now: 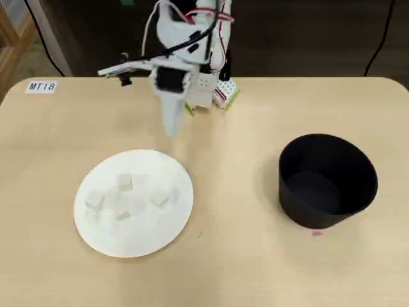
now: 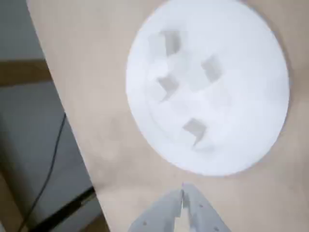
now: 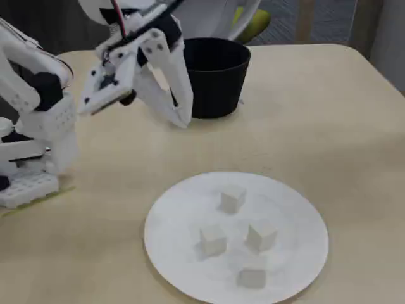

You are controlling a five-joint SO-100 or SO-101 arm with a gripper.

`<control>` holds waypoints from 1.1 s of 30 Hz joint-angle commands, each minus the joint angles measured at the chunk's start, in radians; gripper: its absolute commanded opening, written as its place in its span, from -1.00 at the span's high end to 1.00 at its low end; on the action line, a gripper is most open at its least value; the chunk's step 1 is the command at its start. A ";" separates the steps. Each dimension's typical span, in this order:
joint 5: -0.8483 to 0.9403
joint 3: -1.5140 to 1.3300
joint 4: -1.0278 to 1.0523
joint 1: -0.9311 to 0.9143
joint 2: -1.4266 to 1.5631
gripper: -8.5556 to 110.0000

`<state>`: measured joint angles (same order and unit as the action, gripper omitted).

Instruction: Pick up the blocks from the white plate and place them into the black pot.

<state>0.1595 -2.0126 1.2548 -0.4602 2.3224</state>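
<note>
From above, the white plate is my landmark on the tan table. Four pale blocks sit spread across it, none touching another. My pincer hangs just beyond the plate's far rim, fingers pressed together and holding nothing. The black pot stands well apart from the plate, to its right here.

Through my wrist camera the picture is blurred, but the plate fills the upper part with the blocks on it, and my pincer tips meet just short of its near rim.

In the fixed view the plate lies nearest with the four blocks, my pincer is closed in the air beyond it, and the pot stands behind.
</note>
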 commanded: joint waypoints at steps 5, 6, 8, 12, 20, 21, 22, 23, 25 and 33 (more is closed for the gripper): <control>0.167 0.495 0.202 -0.132 -0.500 0.90; 0.196 0.589 0.255 -0.138 -0.584 0.90; 0.238 0.790 0.377 -0.155 -0.769 0.90; 0.261 0.913 0.407 -0.195 -0.908 0.90; 0.278 0.997 0.403 -0.202 -1.108 0.90; 0.276 1.006 0.402 -0.199 -1.131 0.90; 0.275 1.023 0.400 -0.195 -1.155 0.90; 0.272 1.043 0.400 -0.190 -1.180 0.90; 0.270 1.095 0.394 -0.178 -1.233 0.90; 0.270 1.295 0.383 -0.187 -1.376 0.46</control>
<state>0.4341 -0.7931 1.6460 -0.6397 0.9434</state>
